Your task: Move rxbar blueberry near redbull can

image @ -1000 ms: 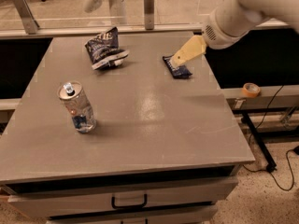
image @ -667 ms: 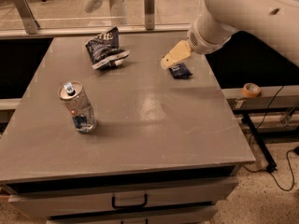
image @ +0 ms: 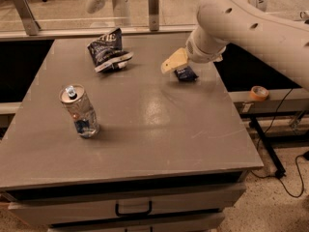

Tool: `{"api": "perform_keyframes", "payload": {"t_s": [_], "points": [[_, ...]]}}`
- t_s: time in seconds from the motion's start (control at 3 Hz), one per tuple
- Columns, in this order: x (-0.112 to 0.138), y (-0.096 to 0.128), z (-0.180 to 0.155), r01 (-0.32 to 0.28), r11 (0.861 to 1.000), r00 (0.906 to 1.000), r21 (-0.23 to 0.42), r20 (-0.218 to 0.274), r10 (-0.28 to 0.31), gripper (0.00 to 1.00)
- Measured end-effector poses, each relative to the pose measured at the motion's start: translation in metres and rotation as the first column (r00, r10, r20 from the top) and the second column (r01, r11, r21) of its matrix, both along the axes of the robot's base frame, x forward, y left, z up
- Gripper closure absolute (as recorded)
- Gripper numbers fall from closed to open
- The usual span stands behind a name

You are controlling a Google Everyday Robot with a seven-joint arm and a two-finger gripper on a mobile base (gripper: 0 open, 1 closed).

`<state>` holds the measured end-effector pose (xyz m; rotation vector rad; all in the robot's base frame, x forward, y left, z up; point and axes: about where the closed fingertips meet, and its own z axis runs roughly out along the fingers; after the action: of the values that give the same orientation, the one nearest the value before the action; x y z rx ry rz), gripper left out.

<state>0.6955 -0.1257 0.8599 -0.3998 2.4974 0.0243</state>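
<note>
The rxbar blueberry (image: pixel 186 74) is a small dark navy wrapper lying flat at the back right of the grey table (image: pixel 159 129). My gripper (image: pixel 174 62) hangs low just over its left end and covers part of it; I cannot tell whether it touches the bar. The redbull can (image: pixel 79 111) stands upright at the left middle of the table, silver with blue markings and a pull tab on top, far from the bar and the gripper.
A puffy dark blue chip bag (image: pixel 108 52) lies at the back centre-left. A railing with glass (image: pixel 153 4) runs behind the table. A roll of tape (image: pixel 259 92) sits on a ledge past the right edge. Drawers (image: pixel 133 209) lie below the front edge.
My arm has swung left and down, bringing the gripper from higher above the bar to over its left end. The bar, can and chip bag have stayed put.
</note>
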Motion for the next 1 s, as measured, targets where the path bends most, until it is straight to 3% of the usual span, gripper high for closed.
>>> {"api": "perform_keyframes", "payload": {"t_s": [0.33, 1.0], "points": [[0.005, 0.003, -0.016, 0.007, 1.000, 0.9999, -0.007, -0.011, -0.007, 0.18], [0.009, 0.008, -0.029, -0.010, 1.000, 0.9997, -0.016, -0.022, 0.009, 0.64]]}}
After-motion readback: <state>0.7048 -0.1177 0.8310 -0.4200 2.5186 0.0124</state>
